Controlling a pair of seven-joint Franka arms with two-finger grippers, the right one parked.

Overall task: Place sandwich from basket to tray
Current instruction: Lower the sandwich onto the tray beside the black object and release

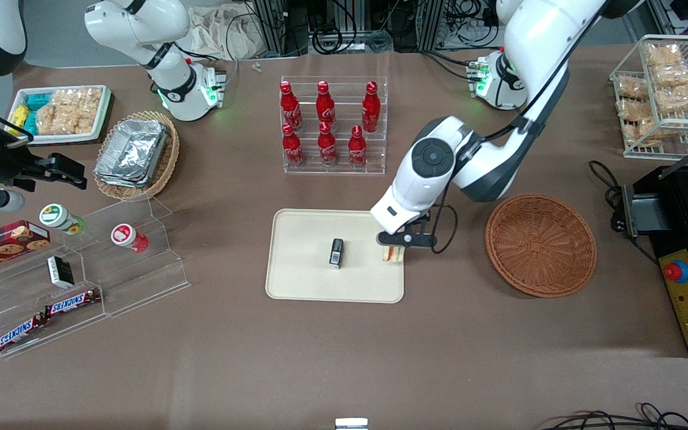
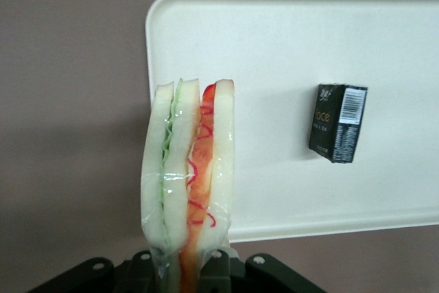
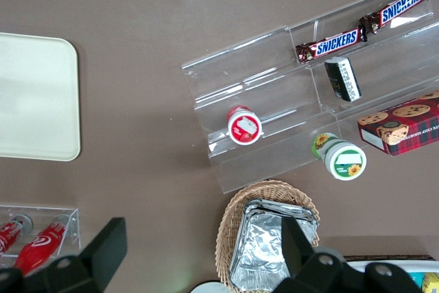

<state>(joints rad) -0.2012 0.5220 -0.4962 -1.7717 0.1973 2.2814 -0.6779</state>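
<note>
Now fingers (image 1: 393, 253) pinch one sandwich (image 2: 188, 176).

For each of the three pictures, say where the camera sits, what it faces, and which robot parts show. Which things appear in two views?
Front view: high, facing both arms; the pincer holds the sandwich over the tray beside the basket.
Left wrist view: on the working arm, looking along the sandwich to the tray; pincer base shows.
Right wrist view: on the parked arm, facing the table.
Shared: tray, sandwich, black boxes, acrylic stand with its goods, foil pack in its basket, red bottles, white bin.

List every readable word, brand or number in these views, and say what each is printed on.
"SNICKERS": two bars on the acrylic stand.
Red bottles: white script, too small to read.
Small black box on the tray: barcode, lettering that looks like "ace".
Sandwich, held in the gripper: no text.
</note>
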